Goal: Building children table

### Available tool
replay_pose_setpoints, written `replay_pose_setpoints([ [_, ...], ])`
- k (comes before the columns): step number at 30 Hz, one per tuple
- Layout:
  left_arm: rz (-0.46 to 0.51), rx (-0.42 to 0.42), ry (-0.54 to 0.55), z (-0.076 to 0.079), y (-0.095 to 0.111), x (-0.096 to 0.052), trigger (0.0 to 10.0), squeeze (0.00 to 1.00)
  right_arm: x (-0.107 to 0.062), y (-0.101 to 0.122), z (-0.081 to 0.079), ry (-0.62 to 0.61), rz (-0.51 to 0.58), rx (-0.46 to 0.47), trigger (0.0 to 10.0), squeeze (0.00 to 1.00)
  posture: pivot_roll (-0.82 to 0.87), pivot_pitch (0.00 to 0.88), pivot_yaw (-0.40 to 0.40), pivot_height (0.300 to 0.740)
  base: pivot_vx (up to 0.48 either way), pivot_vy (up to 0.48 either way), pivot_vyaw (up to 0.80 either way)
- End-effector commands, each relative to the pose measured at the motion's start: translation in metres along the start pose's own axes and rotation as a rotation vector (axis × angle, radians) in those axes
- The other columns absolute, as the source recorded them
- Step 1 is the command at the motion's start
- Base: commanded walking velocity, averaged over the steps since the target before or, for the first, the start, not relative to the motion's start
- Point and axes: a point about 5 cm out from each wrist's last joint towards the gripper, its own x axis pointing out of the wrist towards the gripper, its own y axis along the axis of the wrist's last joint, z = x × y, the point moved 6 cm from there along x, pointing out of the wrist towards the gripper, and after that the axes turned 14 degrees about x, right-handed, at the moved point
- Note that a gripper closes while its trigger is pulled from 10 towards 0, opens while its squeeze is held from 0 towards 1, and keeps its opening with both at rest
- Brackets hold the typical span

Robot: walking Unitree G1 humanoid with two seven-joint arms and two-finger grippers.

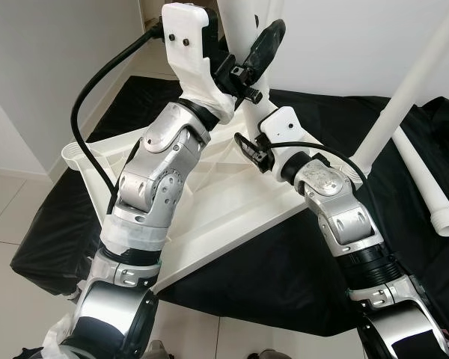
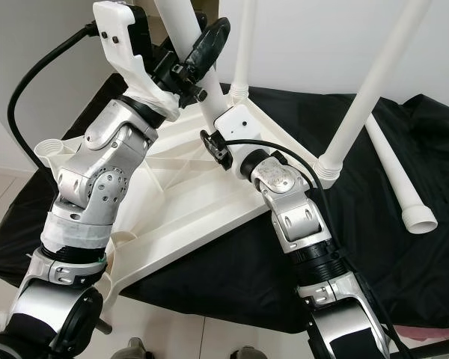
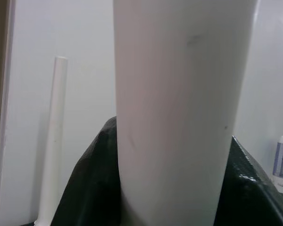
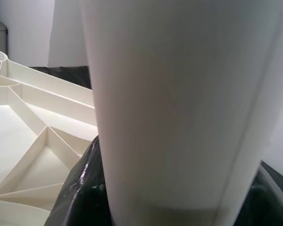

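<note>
We see the white tabletop (image 2: 187, 202) lying upside down on a black sheet (image 2: 404, 262); our left gripper (image 2: 198, 52) is clamped high on an upright table leg (image 2: 181, 30), our right gripper (image 2: 215, 146) closed around its base; two fitted legs (image 2: 370, 82) stand behind; a loose leg (image 2: 396, 176) lies beside

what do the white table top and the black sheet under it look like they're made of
Table top: looks like moulded plastic, matte off-white, judging by the thin ribs across its upturned underside. Black sheet: probably thin plastic film or coated fabric; it wrinkles and shows glossy highlights.
</note>
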Motion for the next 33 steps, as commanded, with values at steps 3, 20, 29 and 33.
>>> replay_pose_setpoints([
  [3, -0.017, -0.051, -0.144, 0.032, -0.008, 0.002, 10.0, 1.00, 0.003, 0.005, 0.002, -0.033, 0.017, 0.012, 10.0, 0.00, -0.05, 0.000, -0.011, 0.740, 0.000, 0.000, 0.00],
  [20, -0.074, 0.054, -0.291, 0.032, -0.006, -0.017, 10.0, 0.00, -0.008, -0.022, 0.033, -0.414, 0.017, 0.308, 10.0, 0.00, -0.04, 0.000, 0.012, 0.740, 0.000, 0.000, 0.00],
  [29, -0.164, 0.165, -0.211, -0.008, -0.018, -0.031, 10.0, 0.00, -0.019, -0.022, 0.041, -0.469, 0.061, 0.344, 10.0, 0.00, -0.03, 0.000, 0.025, 0.740, 0.000, 0.000, 0.00],
  [33, -0.237, 0.225, -0.147, -0.030, -0.030, -0.045, 10.0, 0.00, -0.029, -0.021, 0.047, -0.502, 0.094, 0.360, 10.0, 0.00, -0.03, 0.000, 0.018, 0.740, 0.000, 0.000, 0.00],
])
